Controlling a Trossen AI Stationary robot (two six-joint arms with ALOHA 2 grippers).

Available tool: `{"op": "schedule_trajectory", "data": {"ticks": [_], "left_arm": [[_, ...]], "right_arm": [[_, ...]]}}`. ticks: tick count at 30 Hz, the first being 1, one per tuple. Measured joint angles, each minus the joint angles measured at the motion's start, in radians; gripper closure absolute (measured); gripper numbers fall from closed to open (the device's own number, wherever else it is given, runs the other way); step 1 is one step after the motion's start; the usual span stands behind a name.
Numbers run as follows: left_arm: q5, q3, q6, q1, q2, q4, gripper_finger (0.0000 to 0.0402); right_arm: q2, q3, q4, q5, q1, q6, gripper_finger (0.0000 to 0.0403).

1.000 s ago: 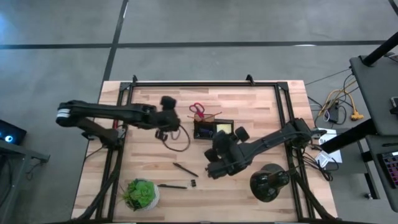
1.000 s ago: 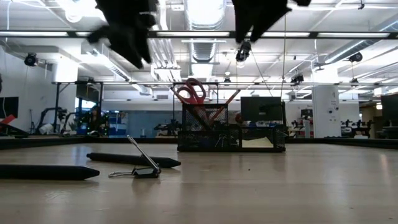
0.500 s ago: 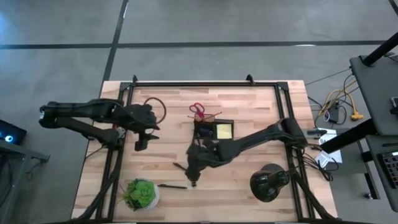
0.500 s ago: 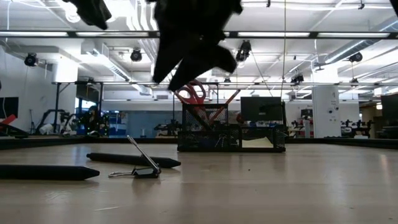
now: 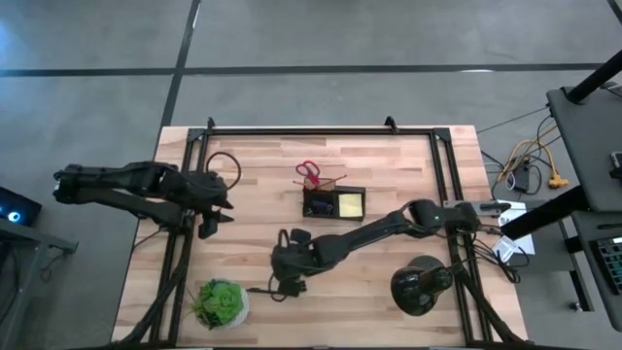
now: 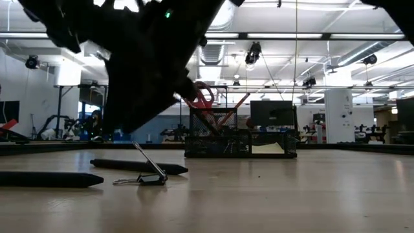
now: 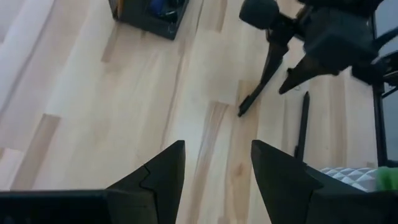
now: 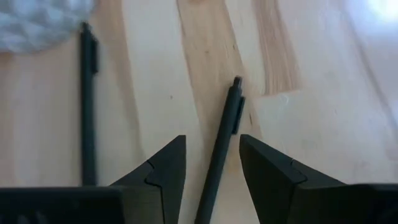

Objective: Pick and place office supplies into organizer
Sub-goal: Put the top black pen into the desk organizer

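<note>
**Right arm lines up over a pen as the organizer waits at mid-bench**

Seen from above, the right gripper (image 5: pixel 288 262) reaches low over the wooden bench (image 5: pixel 389 165), in front of the black wire-mesh organizer (image 5: pixel 333 203), which stands at the bench's middle with a yellow sticky-note pad (image 5: pixel 350 204) in one compartment and red-handled scissors (image 5: pixel 308 173) and an orange pencil (image 5: pixel 330 182) rising from another. The right wrist view adds what the overhead camera hides: the jaws are released, spread to either side of a black pen (image 8: pixel 222 143) lying on the wood, not touching it, with a second black pen (image 8: pixel 87 106) lying apart beside it. The left gripper (image 5: pixel 209 209) hangs at the bench's left edge; its wrist view shows its jaws parted with bare wood between them, and the right arm and both pens farther off. Only the low view reveals a small black clip (image 6: pixel 149 178) with its wire handle tilted up, near the pens. A green potted plant (image 5: pixel 220 301) and a round black domed object (image 5: pixel 420 284) sit at the front edge.
</note>
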Motion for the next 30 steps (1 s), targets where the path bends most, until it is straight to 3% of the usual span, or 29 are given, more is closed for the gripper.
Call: {"op": "schedule_trajectory", "data": {"ticks": [8,13,19,30], "left_arm": [[0.0,-0.093,-0.043,0.0,-0.058,0.021,0.0233],[-0.001,-0.115,-0.043,0.0,-0.073,0.029,0.0233],[-0.003,-0.112,-0.035,0.0,-0.079,0.048,0.0233],[-0.003,-0.112,-0.034,0.0,-0.084,0.049,0.0233]], "right_arm": [[0.114,0.165,-0.153,0.008,-0.01,0.02,0.0259],[0.157,0.213,-0.151,-0.043,-0.026,0.066,0.0259],[0.164,0.215,-0.163,-0.047,-0.058,0.143,0.0259],[0.175,0.208,-0.183,-0.115,-0.085,0.107,0.0274]]}}
